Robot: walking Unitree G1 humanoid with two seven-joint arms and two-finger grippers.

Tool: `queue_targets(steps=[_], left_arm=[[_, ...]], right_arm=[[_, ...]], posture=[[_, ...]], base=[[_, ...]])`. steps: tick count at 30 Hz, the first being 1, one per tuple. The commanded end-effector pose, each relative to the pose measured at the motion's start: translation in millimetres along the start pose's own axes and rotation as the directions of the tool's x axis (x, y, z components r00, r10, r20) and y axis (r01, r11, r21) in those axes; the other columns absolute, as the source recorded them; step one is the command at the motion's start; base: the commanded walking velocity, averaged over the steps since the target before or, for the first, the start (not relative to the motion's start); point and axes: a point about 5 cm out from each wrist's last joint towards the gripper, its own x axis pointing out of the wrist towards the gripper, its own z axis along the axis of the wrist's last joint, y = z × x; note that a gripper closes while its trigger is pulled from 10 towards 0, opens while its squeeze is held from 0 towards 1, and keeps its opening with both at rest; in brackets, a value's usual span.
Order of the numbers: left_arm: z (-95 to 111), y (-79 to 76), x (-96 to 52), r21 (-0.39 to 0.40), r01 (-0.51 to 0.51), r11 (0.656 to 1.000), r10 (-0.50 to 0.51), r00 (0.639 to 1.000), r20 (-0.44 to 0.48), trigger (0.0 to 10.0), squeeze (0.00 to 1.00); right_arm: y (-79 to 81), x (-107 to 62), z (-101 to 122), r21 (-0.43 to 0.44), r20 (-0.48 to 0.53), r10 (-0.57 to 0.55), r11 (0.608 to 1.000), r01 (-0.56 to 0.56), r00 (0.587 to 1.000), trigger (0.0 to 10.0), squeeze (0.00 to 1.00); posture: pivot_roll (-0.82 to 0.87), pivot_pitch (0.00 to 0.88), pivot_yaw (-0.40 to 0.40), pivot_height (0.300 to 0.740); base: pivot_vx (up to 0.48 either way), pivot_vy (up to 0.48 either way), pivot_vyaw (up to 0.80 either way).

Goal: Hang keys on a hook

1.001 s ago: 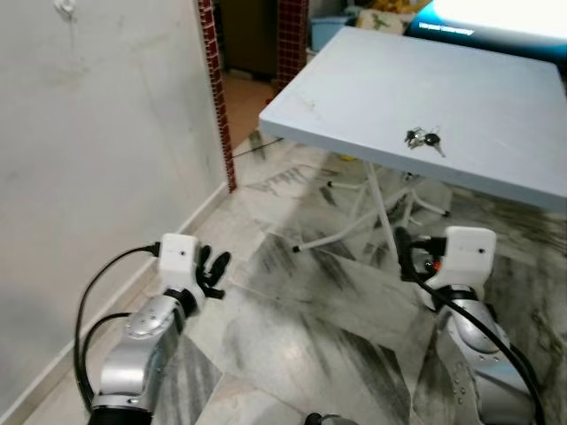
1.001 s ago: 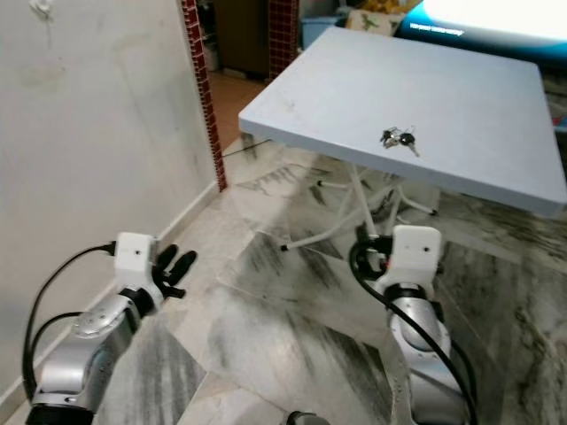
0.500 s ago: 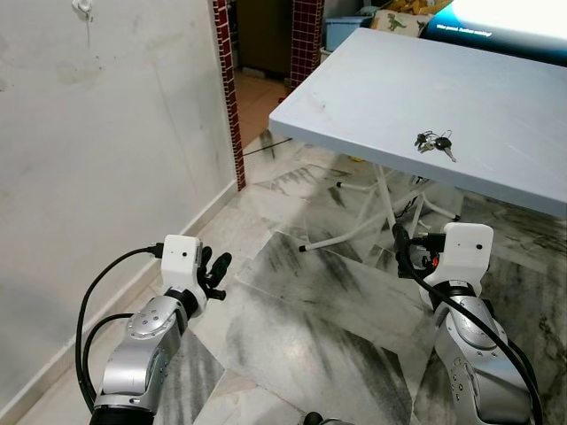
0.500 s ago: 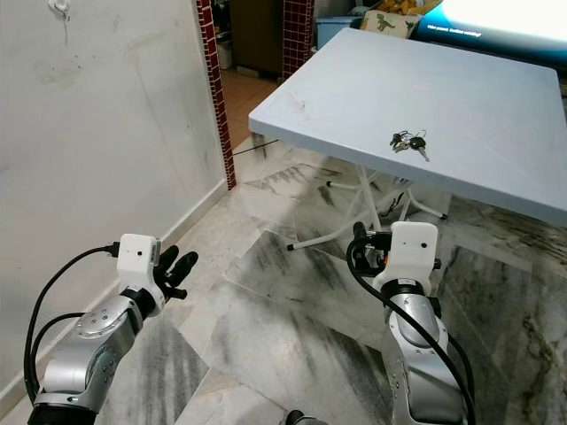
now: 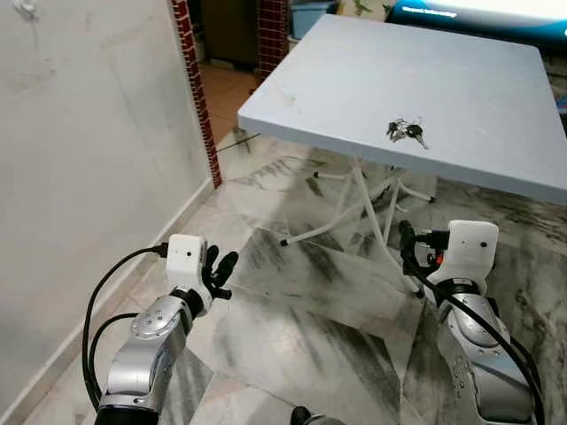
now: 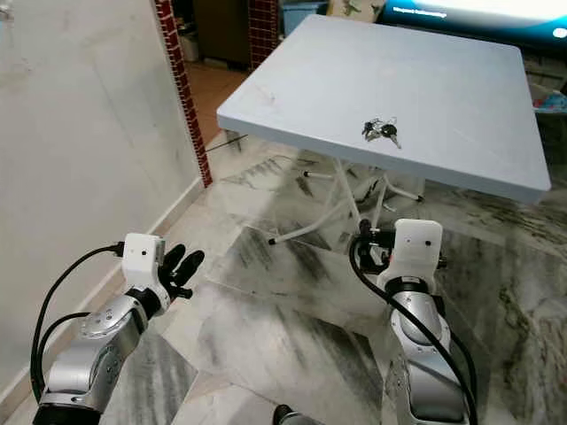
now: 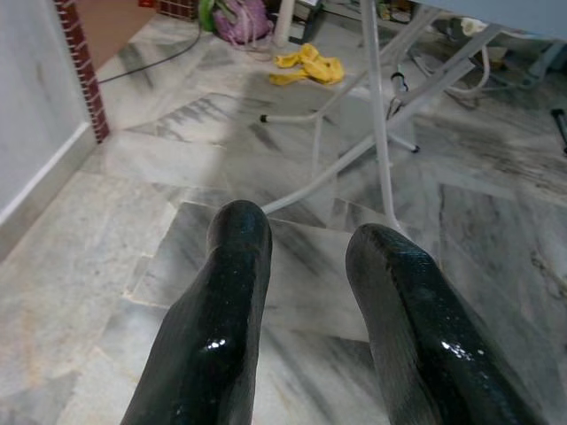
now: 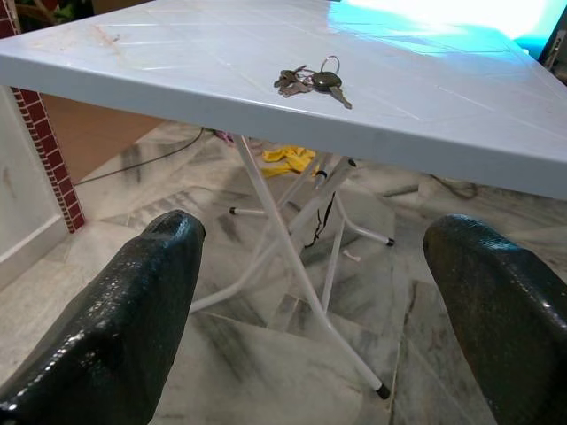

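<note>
Both arms held low over the marble floor (image 5: 292, 328) — left gripper (image 7: 306, 266) slightly parted, right gripper (image 8: 310, 266) spread wide (nothing held). Keys (image 5: 406, 131) sit near the table (image 5: 354, 71) front edge.

Both arms are showing silver, rounded metal shells that are catching the room's light. A white, box-shaped module is sitting at each wrist. The left hand (image 5: 215, 270) and the right hand (image 8: 323, 319) are each ending in two long, glossy black fingers (image 7: 226, 328) with rounded tips. Black cables are looping out from each wrist module and running back along the forearms.
</note>
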Motion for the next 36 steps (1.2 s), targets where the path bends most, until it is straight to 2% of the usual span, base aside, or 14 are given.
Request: queue_targets(steps=[1,7,14,29,36], left_arm=[[0.8,-0.8,-1.6,0.004,0.006,1.0,-0.006,1.0,0.002,10.0,0.0],[2.5,-1.8,-0.1,-0.008,0.025,1.0,-0.025,1.0,0.012,10.0,0.0],[3.2,-3.1,-0.2,-0.003,0.036,0.999,-0.036,0.999,0.015,10.0,0.0],[2.7,-4.6,-0.2,-0.004,0.043,0.999,-0.043,0.999,0.012,10.0,0.0],[3.0,-4.5,0.4,-0.006,0.039,0.999,-0.039,0.999,0.012,10.0,0.0]], right_arm=[[1.9,-0.8,3.5,0.001,0.011,0.01,1.0,-0.01,1.0,10.0,0.0],[2.3,-0.4,3.5,0.005,0.012,0.013,1.0,-0.013,1.0,10.0,0.0],[3.4,-0.7,3.5,0.009,0.011,0.017,1.0,-0.017,1.0,10.0,0.0],[5.2,-2.0,2.3,0.015,0.005,0.028,0.999,-0.028,1.0,10.0,0.0],[6.3,-1.3,2.6,0.013,0.008,0.036,0.999,-0.037,0.999,10.0,0.0]], posture=[[-0.11,0.108,0.01,0.74],[-0.11,0.11,0.009,0.74],[-0.11,0.11,0.009,0.74],[-0.11,0.112,0.008,0.74],[-0.11,0.113,0.007,0.74]], base=[[0.0,0.0,-0.8],[0.084,0.0,-0.61],[0.361,0.0,-0.12],[0.383,0.0,-0.65],[0.378,0.0,0.0]])
